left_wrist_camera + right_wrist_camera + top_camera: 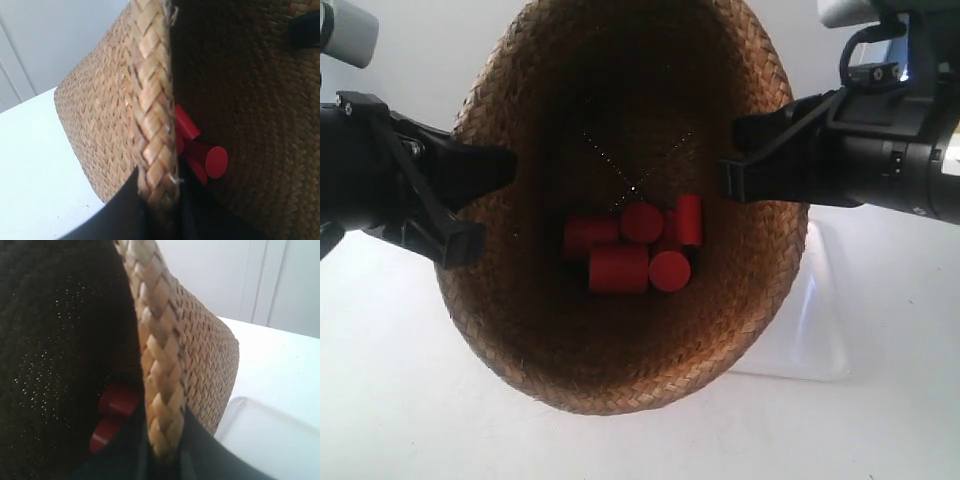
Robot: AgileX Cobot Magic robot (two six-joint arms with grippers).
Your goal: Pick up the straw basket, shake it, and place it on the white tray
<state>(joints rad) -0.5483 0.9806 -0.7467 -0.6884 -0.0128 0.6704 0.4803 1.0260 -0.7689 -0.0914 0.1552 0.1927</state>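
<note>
The brown woven straw basket [95,115] fills most of the frame. Its rolled braided rim [152,100] runs from top centre down to bottom centre, where the black fingers [125,212] of the left gripper [161,202] pinch it from both sides. Right of the rim, against the dark interior, red cylindrical blocks [202,155] lie clustered, and a white tabletop [35,175] shows at lower left.

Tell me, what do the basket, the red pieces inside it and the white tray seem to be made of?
The straw basket: woven plant fibre, likely straw, matte; the weave and braided rim show it. The red cylinders: smooth, evenly coloured, painted wood or plastic, unclear which. The white tray: probably glossy plastic, given its sheen and rounded rim.
</note>
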